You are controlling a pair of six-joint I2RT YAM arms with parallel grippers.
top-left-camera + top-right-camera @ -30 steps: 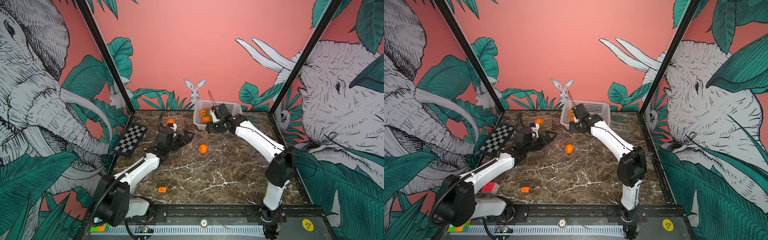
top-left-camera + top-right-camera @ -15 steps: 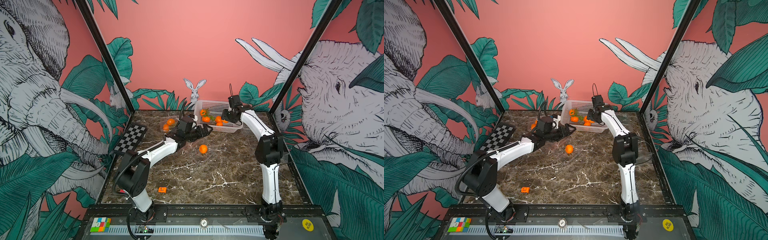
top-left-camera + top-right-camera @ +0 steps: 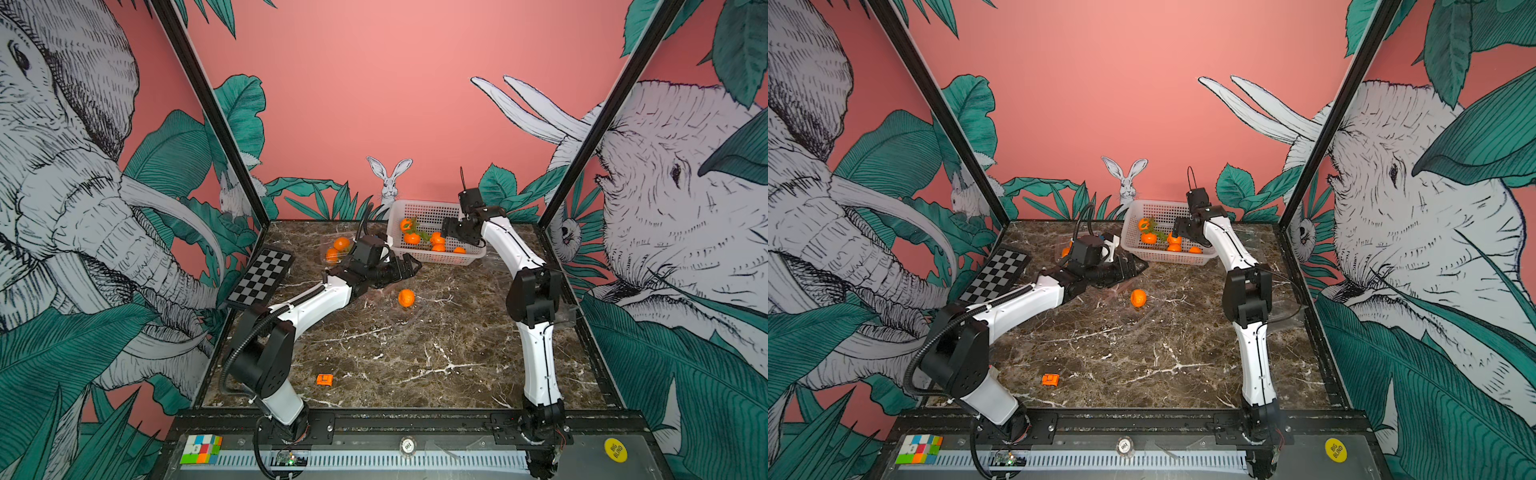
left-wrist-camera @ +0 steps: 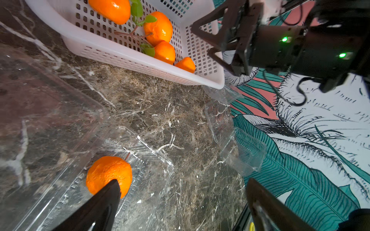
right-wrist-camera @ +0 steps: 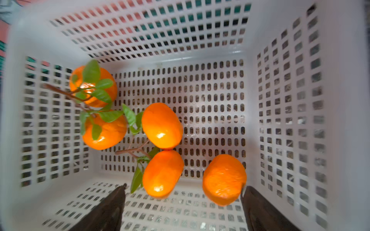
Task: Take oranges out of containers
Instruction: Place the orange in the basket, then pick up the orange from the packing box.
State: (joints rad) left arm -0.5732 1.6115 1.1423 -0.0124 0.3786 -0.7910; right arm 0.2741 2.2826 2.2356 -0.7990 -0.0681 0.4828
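My right gripper [image 5: 184,188] hangs open over the white basket [image 5: 180,30], holding nothing. Several oranges lie in the basket, one orange [image 5: 224,179] free beside a finger and four with leaves. In both top views this gripper [image 3: 446,232] [image 3: 1177,228] is above the basket's right half. My left gripper [image 4: 183,183] [image 3: 409,266] is open and empty, well above the table in front of the basket. A single orange [image 4: 109,176] [image 3: 406,298] sits in an open clear container [image 4: 140,152] just beyond one fingertip [image 4: 114,188]. Two more oranges [image 3: 341,244] lie in a clear container behind the left arm.
Empty clear containers [image 4: 240,148] lie on the marble by the basket's right front corner. A small orange block [image 3: 324,379] sits near the front, a checkerboard [image 3: 262,282] leans at the left wall, and a colour cube [image 3: 201,449] rests on the front rail.
My right gripper has opened wide over the basket, and an orange now lies free by its finger. The left gripper has reached further right, in front of the basket.
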